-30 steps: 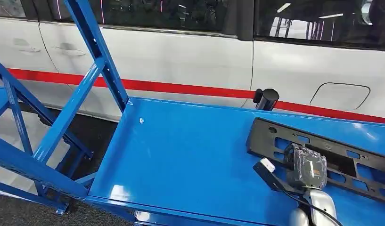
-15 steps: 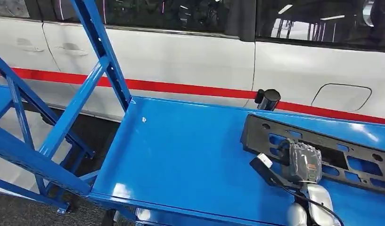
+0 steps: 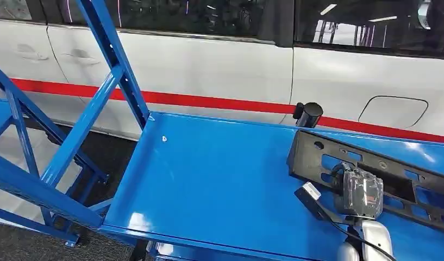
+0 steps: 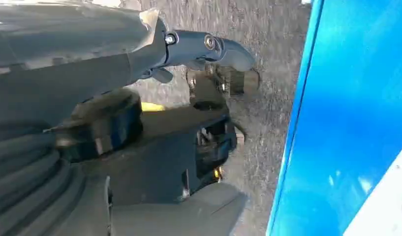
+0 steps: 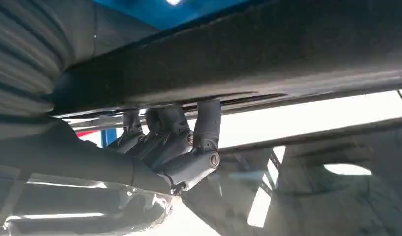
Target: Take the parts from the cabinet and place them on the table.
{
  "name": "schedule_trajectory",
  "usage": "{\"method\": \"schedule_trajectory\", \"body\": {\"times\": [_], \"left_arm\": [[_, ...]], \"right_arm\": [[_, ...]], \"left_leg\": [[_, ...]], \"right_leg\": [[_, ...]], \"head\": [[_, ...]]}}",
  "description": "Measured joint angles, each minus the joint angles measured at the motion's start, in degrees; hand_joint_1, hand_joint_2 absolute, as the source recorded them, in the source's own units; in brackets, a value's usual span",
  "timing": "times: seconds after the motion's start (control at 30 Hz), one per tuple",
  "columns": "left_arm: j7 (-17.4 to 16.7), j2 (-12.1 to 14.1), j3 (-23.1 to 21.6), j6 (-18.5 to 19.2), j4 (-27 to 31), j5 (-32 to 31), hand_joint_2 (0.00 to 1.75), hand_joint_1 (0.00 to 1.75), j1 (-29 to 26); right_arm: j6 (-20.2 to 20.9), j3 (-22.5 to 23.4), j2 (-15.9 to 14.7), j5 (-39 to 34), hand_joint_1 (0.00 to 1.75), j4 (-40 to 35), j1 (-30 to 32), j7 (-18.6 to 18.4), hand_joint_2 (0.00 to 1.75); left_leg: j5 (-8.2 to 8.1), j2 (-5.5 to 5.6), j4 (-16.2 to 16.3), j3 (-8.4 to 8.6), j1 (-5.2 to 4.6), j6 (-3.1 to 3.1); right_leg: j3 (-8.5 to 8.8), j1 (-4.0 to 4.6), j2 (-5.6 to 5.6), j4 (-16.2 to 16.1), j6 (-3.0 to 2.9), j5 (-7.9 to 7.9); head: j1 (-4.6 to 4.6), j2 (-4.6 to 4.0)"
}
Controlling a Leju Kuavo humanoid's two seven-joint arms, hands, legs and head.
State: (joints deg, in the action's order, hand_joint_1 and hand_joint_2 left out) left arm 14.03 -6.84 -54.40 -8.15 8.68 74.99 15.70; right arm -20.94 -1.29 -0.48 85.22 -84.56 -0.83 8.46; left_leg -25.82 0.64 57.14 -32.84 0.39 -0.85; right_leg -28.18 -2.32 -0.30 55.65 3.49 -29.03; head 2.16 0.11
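Since half a second ago the long black slotted plastic panel (image 3: 371,174) has barely moved at the blue table, gripped by the right hand (image 3: 361,190), apparently still being positioned; the left hand's (image 4: 139,128) state cannot be told.

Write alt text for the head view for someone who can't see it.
The robot's right hand grips a long black slotted part at the right of a glossy blue table. A blue rack frame stands left, and a white vehicle with a red stripe fills the background.
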Motion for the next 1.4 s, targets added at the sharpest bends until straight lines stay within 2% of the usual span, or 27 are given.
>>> {"method": "schedule_trajectory", "body": {"times": [0.13,0.37,0.8,0.93,1.17,1.4], "left_arm": [[-2.30,-0.44,-0.02,0.13,0.02,0.31,1.75,0.00,-0.32],[-2.71,-0.66,-0.02,1.46,0.02,0.76,1.75,0.00,-0.99],[-3.06,-0.87,-0.02,0.78,0.02,1.38,1.75,0.00,-1.48],[-3.06,-0.87,-0.02,0.33,0.02,1.44,1.75,0.00,-1.58],[-3.32,-0.81,-0.02,0.44,0.02,1.64,1.75,0.00,-1.74],[-3.37,-0.74,-0.02,0.43,0.02,1.70,1.75,0.00,-1.81]], "right_arm": [[-0.66,-1.14,-1.62,-0.74,1.75,-0.13,-0.56,-0.07,1.75],[-1.99,-2.30,-3.54,-1.33,1.75,-0.72,0.49,-0.72,1.75],[-4.13,-4.55,-5.75,-1.49,1.75,-2.82,0.63,-0.87,1.75],[-5.62,-5.42,-6.69,-0.63,1.75,-5.49,0.46,-1.53,1.75],[-5.66,-6.01,-8.13,0.90,1.75,-9.99,-2.42,-2.01,1.75],[-5.70,-6.84,-9.31,0.90,1.75,-10.69,-4.96,-2.01,1.75]], "left_leg": [[0.00,-0.01,0.00,-0.01,-0.01,0.00],[-0.01,-0.03,0.01,-0.05,-0.02,-0.01],[-0.01,-0.05,0.00,-0.08,-0.01,-0.01],[-0.01,-0.05,0.00,-0.10,-0.02,-0.01],[0.00,-0.04,0.00,-0.10,-0.01,-0.01],[0.00,-0.05,0.00,-0.14,-0.04,-0.01]], "right_leg": [[0.01,0.00,0.00,0.00,0.00,0.00],[-0.04,-0.01,0.00,0.00,0.00,0.00],[-0.07,0.00,0.01,0.00,0.00,0.00],[-0.08,0.00,0.01,0.00,0.00,0.00],[-0.08,0.00,0.00,0.00,0.00,0.00],[-0.09,0.01,0.02,0.02,0.01,0.01]], "head": [[0.00,0.00],[-0.02,0.00],[0.00,0.00],[0.00,0.00],[-0.02,0.00],[0.00,0.00]]}}
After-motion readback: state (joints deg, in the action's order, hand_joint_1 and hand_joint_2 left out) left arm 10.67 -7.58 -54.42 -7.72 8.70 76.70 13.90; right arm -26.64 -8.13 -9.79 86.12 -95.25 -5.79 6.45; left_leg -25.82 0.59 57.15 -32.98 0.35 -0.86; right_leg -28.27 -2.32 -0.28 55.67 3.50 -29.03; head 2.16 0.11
